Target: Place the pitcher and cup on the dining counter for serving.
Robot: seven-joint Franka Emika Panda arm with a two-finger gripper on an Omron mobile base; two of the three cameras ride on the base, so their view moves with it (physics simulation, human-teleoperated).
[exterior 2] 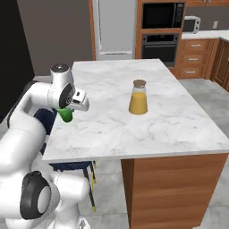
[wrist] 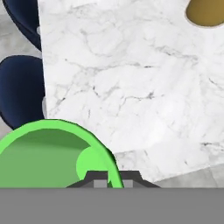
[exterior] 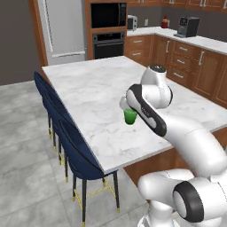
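Observation:
The small green cup hangs just under my gripper, which is shut on its rim above the dining counter, close to the edge where the chairs stand. In the hand view the cup fills the lower left, and its rim runs between the dark fingertips. From the right base view the cup peeks out below the hand. The yellow-orange pitcher stands upright on the marble top, well to the right of the cup. Its base shows at the hand view's top right.
Dark blue chairs line the counter's left side, and their seats lie below the cup. Behind stand a fridge, a wall oven and a back worktop with a coffee machine. The marble between cup and pitcher is bare.

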